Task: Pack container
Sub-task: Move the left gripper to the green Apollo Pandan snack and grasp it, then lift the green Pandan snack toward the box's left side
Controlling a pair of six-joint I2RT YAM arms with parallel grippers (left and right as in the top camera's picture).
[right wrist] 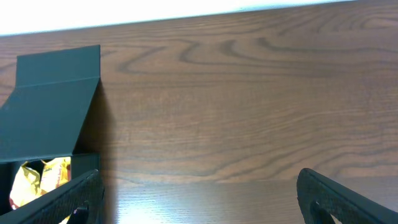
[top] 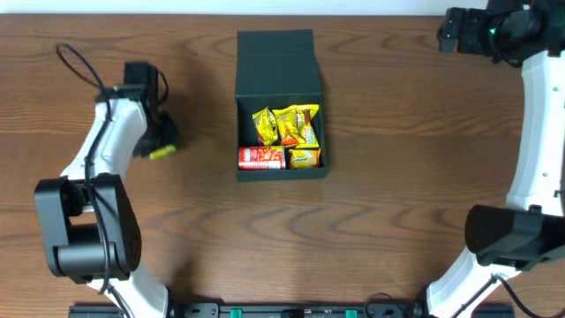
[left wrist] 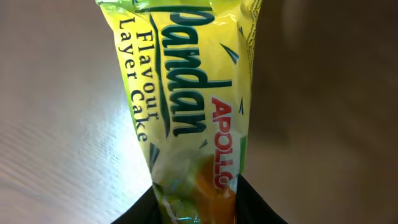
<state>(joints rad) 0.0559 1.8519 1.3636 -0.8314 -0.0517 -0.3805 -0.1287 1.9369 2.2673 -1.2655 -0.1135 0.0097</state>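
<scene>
Centre of table: container, lid open, part-filled. Left of it, left gripper fingers clamp pandan cake packet by one end; slippery foil may slide out. Right gripper fingers wide, empty.

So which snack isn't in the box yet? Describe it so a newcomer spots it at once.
Find the dark open container mid-table, then look left across the wood to the left gripper. Between its fingers sits a yellow-green packet printed "Pandan Flavour Layer Cake". Unlike the yellow packets and red can, it lies outside the container.
</scene>
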